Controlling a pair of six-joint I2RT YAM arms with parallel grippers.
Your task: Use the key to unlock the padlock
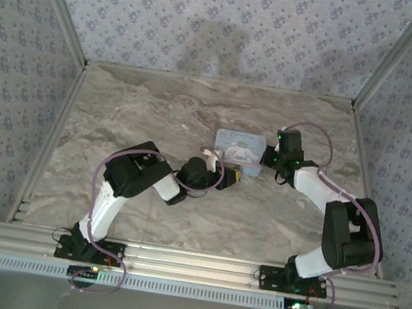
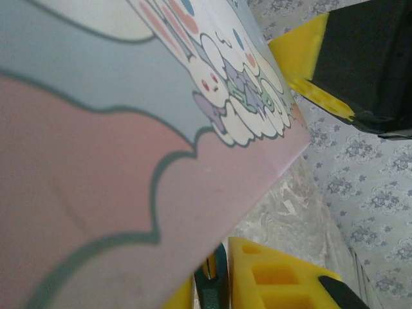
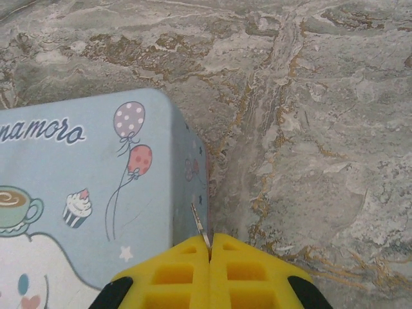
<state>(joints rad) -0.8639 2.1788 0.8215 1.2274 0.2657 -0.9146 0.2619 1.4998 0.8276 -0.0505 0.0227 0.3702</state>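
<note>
Pinching the key, which juts from their tips, the right fingers are clenched; left fingers are closing on the padlock.

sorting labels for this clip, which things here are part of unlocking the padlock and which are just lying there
Part of the job:
- key, a thin silvery sliver pinched in the shut right gripper
- padlock, the small dark piece between the fingers of the left gripper

Just there:
- blue cartoon tin
- marble table
</note>
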